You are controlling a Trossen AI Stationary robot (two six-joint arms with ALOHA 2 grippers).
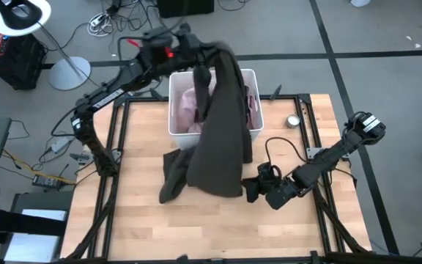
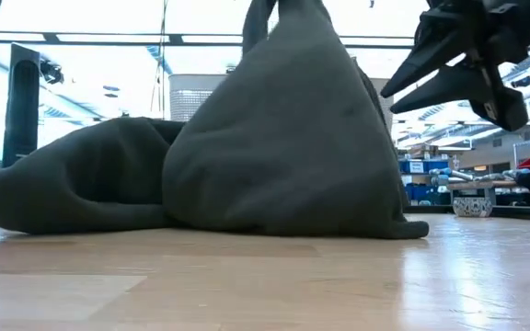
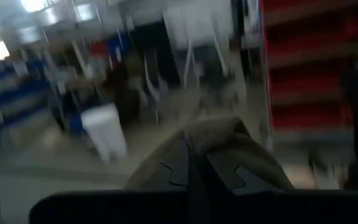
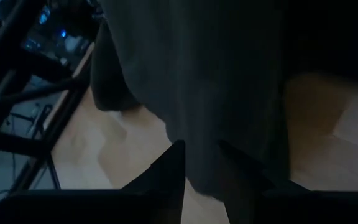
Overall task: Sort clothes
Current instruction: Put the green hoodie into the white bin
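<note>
From above, you see the left gripper (image 1: pixel 205 60) raised over the white bin (image 1: pixel 174 110) at the table's far edge, pinched onto the top of the olive-green garment (image 1: pixel 222 139), which hangs down as a long drape across the bin's right half and spreads onto the wooden table (image 1: pixel 138 220) in front of it. A pink garment (image 1: pixel 189 110) lies inside the bin, partly covered by the drape. Your right gripper (image 1: pixel 253 187) hovers above the table just beside the drape's right lower edge, and a small round metal object (image 1: pixel 293 121) rests near the table's right far corner. From table height, you see the olive-green garment (image 2: pixel 283 138) rising like a tent with a fold slumped to its left on the table (image 2: pixel 247 285); the right gripper (image 2: pixel 412 87) hangs at upper right, fingers parted, holding nothing. In the left wrist view, the left gripper (image 3: pixel 197 174) is closed together on a bunch of olive fabric (image 3: pixel 229 134). In the right wrist view, the right gripper (image 4: pixel 201 168) is spread a little apart, empty, with the garment (image 4: pixel 191 68) hanging just beyond the tips over the table (image 4: pixel 135 149).
</note>
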